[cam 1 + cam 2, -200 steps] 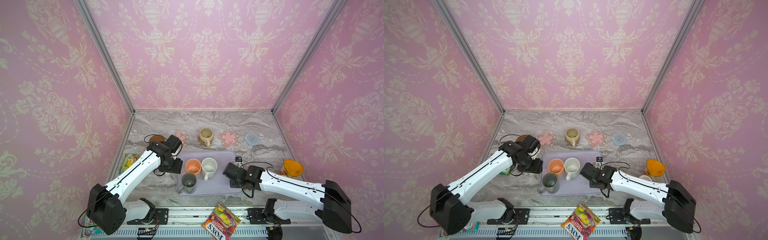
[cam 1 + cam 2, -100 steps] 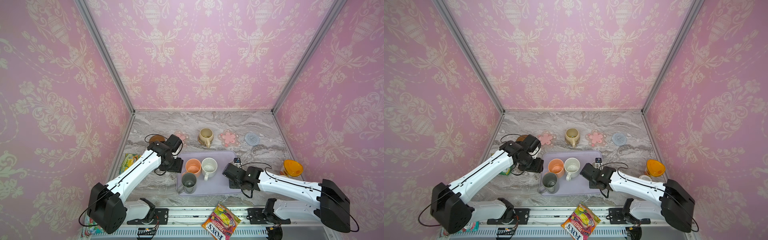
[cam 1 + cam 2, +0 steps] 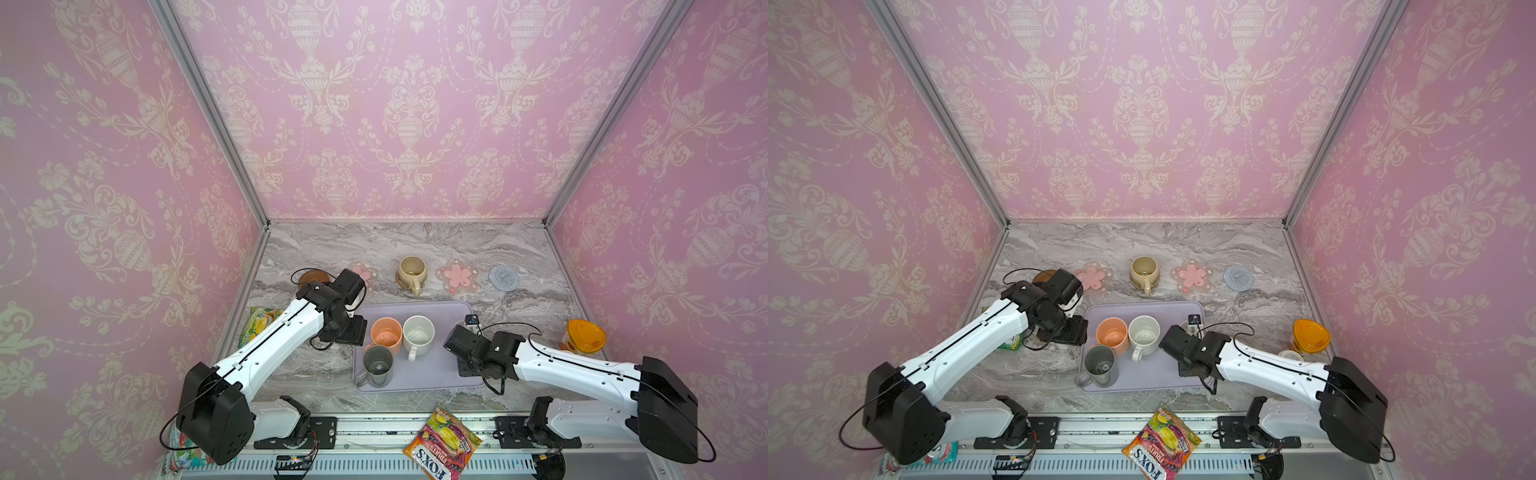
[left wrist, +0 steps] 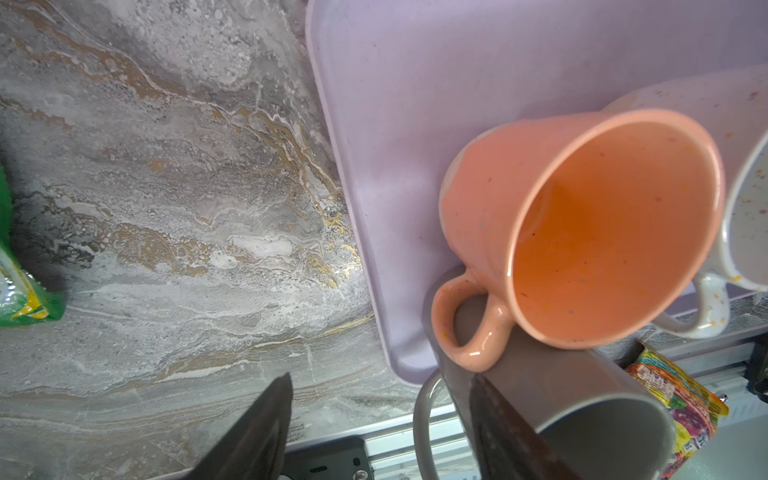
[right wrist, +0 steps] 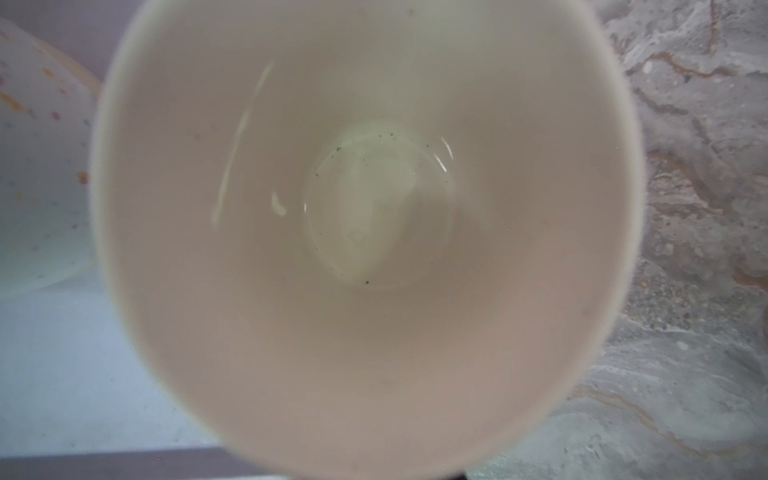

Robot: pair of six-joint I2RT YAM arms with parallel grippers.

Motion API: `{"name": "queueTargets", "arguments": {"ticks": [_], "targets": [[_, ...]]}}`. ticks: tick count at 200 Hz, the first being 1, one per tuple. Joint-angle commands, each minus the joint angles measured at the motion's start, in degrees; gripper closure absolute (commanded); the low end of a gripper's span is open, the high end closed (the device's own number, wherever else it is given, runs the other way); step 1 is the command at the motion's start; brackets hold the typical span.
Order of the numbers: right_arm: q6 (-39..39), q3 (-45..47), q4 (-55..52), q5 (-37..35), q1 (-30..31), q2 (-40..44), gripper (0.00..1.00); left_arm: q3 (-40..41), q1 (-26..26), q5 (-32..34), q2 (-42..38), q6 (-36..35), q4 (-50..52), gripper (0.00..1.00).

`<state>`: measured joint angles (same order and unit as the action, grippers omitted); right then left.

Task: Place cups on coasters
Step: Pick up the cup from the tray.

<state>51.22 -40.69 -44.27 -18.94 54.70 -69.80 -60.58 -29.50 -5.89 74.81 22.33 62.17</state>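
Peach cup, speckled white cup and dark grey-green cup stand on the lavender tray. A beige cup sits on a coaster at the back. In the same back row lie a brown coaster, two pink-flower coasters and a blue knitted coaster. My left gripper hangs open and empty at the tray's left edge beside the peach cup. My right gripper is at the tray's right edge, shut on a white-inside cup; its jaws are hidden.
An orange-lidded container stands at the far right. A candy bag lies on the front rail. A green snack packet lies by the left wall. Pink walls close in three sides.
My right gripper has closed on the white-inside cup. Both arms have stayed almost where they were.
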Motion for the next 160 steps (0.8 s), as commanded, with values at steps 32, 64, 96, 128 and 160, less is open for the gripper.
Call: {"name": "queueTargets", "arguments": {"ticks": [32, 64, 96, 128, 160], "targets": [[-6.0, -6.5, -3.0, -5.5, -3.2, 4.7, 1.0, -0.6, -0.3, 0.9, -0.2, -0.2, -0.2, 0.31], [-8.5, -8.4, -3.7, -6.1, -5.7, 5.5, 1.0, -1.2, -0.3, 1.8, -0.3, -0.3, -0.3, 0.31], [-12.3, -10.2, -2.8, -5.3, -10.2, 5.2, 1.0, -2.1, 0.0, 2.6, 0.1, -0.6, -0.5, 0.31], [-16.5, -12.9, -1.8, -4.5, -14.8, 3.8, 1.0, -3.8, 0.8, 3.4, 0.8, -1.2, -0.9, 0.31], [-20.7, -14.3, 0.2, -2.2, -20.3, 2.3, 1.0, -6.0, 2.0, 3.5, 2.2, -2.0, -1.2, 0.31]]}}
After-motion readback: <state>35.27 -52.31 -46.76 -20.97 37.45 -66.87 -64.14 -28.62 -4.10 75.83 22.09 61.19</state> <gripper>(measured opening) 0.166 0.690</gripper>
